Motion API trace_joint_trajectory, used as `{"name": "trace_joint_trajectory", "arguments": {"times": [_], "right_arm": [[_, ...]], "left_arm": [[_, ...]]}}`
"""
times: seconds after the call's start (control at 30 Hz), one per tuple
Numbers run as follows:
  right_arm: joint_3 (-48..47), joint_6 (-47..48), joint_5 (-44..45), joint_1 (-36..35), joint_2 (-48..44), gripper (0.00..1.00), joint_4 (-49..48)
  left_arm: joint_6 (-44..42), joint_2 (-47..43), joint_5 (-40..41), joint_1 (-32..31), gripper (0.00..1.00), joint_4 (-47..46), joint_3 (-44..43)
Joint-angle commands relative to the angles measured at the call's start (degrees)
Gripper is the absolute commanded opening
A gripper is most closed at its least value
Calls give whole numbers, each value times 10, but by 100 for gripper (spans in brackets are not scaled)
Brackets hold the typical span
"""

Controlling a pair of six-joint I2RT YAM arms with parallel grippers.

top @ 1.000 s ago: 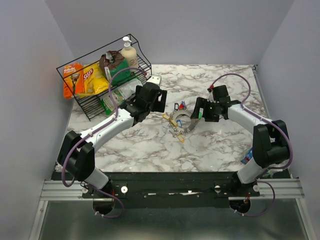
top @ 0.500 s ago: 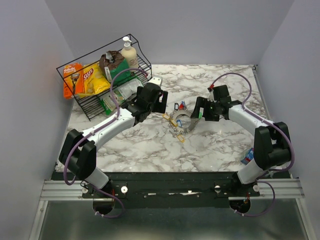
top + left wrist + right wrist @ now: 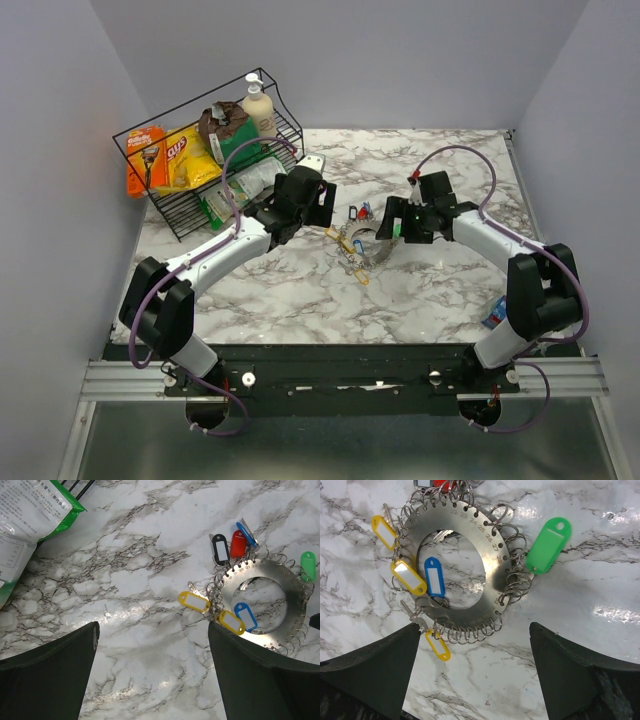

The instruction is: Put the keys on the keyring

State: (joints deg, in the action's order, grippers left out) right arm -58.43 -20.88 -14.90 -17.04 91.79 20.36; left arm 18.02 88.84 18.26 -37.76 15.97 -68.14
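1. Two open, empty grippers are shown: left gripper [image 3: 155, 677], right gripper [image 3: 472, 672].
2. Keyring [image 3: 492, 565] is laid flat mid-counter [image 3: 580, 605], between them; tagged keys [image 3: 434, 577] are clustered at its rim.
3. Approach is judged in hand; next, one key must be pinched.

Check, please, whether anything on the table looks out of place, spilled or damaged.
Nothing looks spilled or broken. The keyring lies flat on the table, its coloured tags fanned around it; only the green tag sticks out alone on one side.
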Motion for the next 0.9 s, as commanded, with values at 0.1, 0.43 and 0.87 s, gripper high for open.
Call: {"name": "trace_joint_trajectory", "arguments": {"times": [0.1, 0.43, 0.87], "right_arm": [[-11, 12, 3, -13, -15, 98, -3], [-47, 19, 14, -18, 10, 97, -3], [-122, 14, 38, -29, 76, 94, 8]], "left_arm": [[1, 6, -9, -5, 99, -7, -9], [2, 13, -11, -4, 99, -10, -9], [-1, 41, -16, -5, 99, -23, -21]]}}
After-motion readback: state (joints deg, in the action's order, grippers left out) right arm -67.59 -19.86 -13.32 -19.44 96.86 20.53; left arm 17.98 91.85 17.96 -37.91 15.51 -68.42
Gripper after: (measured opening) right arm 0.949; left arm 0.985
